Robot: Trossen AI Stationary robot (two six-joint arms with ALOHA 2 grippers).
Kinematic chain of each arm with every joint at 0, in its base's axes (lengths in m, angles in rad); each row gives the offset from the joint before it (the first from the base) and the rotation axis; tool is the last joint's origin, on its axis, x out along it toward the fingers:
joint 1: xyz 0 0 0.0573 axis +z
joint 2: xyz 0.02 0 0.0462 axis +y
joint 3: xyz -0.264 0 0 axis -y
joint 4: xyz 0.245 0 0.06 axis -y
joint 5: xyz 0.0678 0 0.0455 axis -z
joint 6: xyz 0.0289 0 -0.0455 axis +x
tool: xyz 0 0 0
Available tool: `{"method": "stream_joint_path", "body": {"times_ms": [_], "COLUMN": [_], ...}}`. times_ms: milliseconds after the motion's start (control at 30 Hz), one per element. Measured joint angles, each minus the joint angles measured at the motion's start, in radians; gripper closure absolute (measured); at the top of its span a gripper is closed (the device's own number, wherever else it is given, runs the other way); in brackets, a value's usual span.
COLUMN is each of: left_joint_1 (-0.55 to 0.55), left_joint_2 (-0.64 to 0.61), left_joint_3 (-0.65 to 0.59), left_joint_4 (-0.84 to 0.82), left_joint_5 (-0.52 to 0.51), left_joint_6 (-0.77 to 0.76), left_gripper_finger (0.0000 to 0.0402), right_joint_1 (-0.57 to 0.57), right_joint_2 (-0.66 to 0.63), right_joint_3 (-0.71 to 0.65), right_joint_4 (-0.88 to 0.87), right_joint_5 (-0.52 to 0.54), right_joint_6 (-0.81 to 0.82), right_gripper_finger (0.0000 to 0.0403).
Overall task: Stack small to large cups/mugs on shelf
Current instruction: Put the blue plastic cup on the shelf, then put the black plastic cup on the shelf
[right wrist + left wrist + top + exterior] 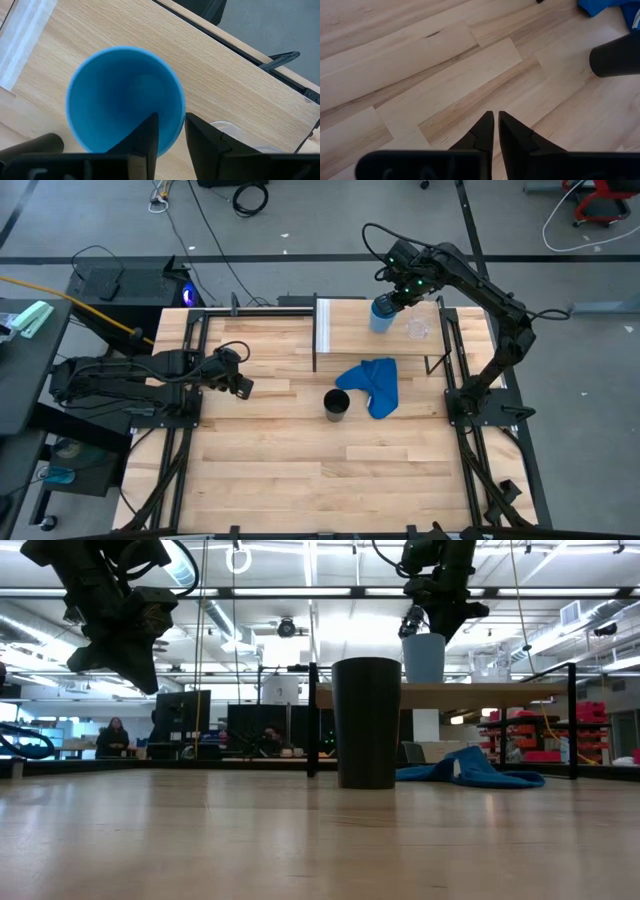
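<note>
R hand [171, 131] open, straddling blue cup [125, 97] rim on shelf [220, 85].

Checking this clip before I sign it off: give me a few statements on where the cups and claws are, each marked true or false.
1. The blue cup stands on the shelf. True.
2. The black cup is on the shelf too. False: it stands on the table, beside the blue cloth.
3. The right claw is over the blue cup's rim, one finger inside and one outside. True.
4. The left claw holds the black cup. False: it is shut on nothing, above bare table to that cup's left.
5. The clear glass sits inside the blue cup. False: it stands on the shelf beside it.
</note>
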Motion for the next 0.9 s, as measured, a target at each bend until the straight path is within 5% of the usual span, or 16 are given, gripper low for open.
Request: {"method": "stream_joint_path", "body": {"times_ms": [500, 733, 900], "left_joint_1": [0.0, 0.0, 0.0], "left_joint_2": [0.0, 0.0, 0.0], "left_joint_3": [0.0, 0.0, 0.0], "left_joint_4": [0.0, 0.0, 0.0], "left_joint_5": [0.0, 0.0, 0.0], "left_joint_6": [0.0, 0.0, 0.0], "left_gripper_finger": [0.0363, 0.0372, 0.0372], "right_joint_1": [-0.001, 0.0, 0.022], "right_joint_2": [-0.001, 0.0, -0.006], "right_joint_3": [0.098, 0.264, 0.416], "right_joint_4": [-0.013, -0.106, -0.114], "right_joint_5": [0.0, -0.003, -0.114], "right_joint_6": [0.025, 0.025, 0.049], "right_gripper_finger": [0.03, 0.03, 0.03]}}
